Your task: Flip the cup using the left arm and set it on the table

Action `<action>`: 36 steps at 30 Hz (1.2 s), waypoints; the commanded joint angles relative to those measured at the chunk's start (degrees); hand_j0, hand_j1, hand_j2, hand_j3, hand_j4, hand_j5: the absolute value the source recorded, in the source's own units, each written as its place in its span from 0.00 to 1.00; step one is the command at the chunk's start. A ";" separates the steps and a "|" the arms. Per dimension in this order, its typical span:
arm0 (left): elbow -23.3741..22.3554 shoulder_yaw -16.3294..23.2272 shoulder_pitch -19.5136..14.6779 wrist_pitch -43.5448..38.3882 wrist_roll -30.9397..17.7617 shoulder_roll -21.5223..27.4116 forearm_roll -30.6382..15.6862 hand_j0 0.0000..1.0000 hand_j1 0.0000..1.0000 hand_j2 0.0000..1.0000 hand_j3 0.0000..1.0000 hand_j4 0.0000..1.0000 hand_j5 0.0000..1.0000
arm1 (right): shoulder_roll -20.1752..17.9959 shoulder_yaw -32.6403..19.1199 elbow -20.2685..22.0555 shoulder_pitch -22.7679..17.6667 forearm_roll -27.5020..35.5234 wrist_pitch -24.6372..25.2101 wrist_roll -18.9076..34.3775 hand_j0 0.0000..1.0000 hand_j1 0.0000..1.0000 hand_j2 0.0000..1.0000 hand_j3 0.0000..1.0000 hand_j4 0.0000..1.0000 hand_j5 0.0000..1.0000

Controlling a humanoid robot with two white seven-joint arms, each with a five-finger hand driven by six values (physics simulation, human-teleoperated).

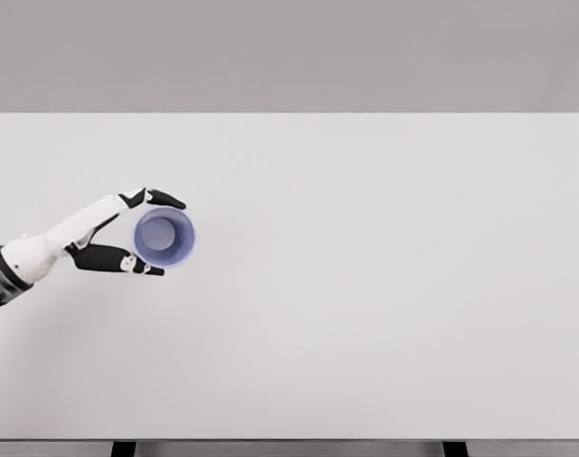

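Note:
A blue-violet cup sits at the left of the white table, its mouth facing up so I look down into it. My left hand reaches in from the left edge and wraps the cup. The black-tipped fingers lie along its far side. The thumb presses its near side. Both touch the cup's wall, so the hand is shut on it. I cannot tell whether the cup's base rests on the table or hangs just above it. The right arm is out of view.
The table's far edge meets a grey wall, and its near edge runs along the bottom of the picture. Two dark table legs show below that edge.

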State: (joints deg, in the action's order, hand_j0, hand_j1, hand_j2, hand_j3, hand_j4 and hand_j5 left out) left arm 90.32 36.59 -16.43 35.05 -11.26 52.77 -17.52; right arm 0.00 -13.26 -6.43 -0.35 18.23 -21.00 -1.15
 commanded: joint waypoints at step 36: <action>9.61 18.34 -6.59 -0.05 0.10 1.46 -12.97 0.66 0.66 0.66 0.66 0.66 0.66 | 0.00 -0.02 0.01 0.00 0.05 -0.01 0.01 1.00 1.00 1.00 1.00 1.00 1.00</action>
State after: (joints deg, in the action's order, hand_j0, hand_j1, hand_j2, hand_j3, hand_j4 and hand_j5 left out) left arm 99.74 53.68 -23.12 35.03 -11.17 54.22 -29.88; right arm 0.00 -13.26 -6.43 -0.35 18.23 -21.00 -1.15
